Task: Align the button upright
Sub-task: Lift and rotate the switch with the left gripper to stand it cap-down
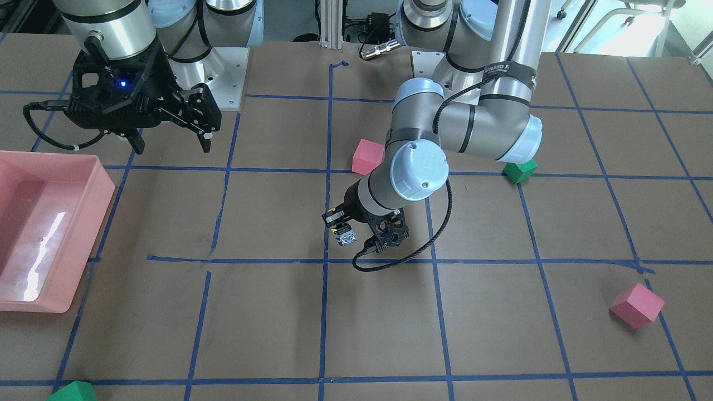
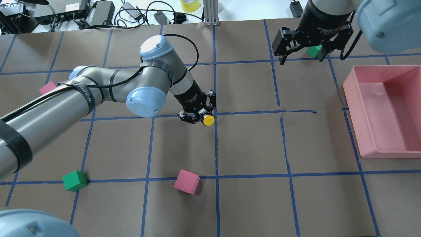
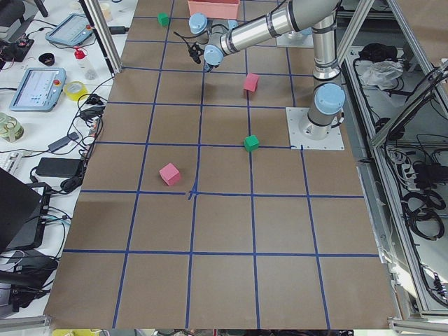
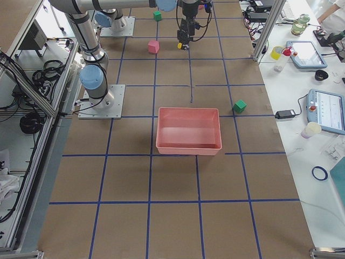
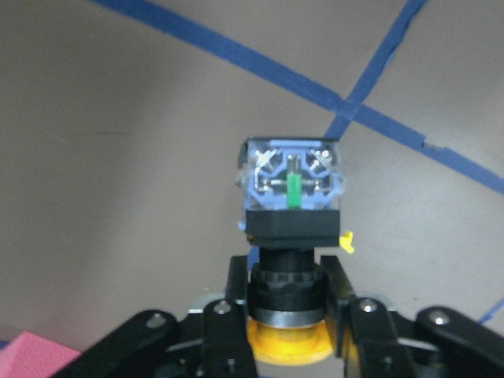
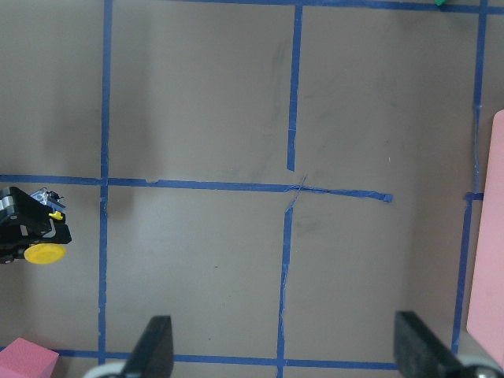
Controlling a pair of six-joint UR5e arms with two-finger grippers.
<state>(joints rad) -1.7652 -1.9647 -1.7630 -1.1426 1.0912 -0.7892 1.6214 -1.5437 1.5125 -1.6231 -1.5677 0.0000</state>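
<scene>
Two hands — left hand [image 5: 287, 272] clenched around button [image 5: 291, 185], right hand [image 1: 172, 146] spread wide, touching nothing.

In the overhead view, the left arm extends to frame centre, its gripper [image 2: 201, 116] clamped on the button [image 2: 208, 120]. The right gripper [image 2: 301, 59] hangs upper right, jaws apart.

4 fixed views, 2 wrist close-ups
</scene>
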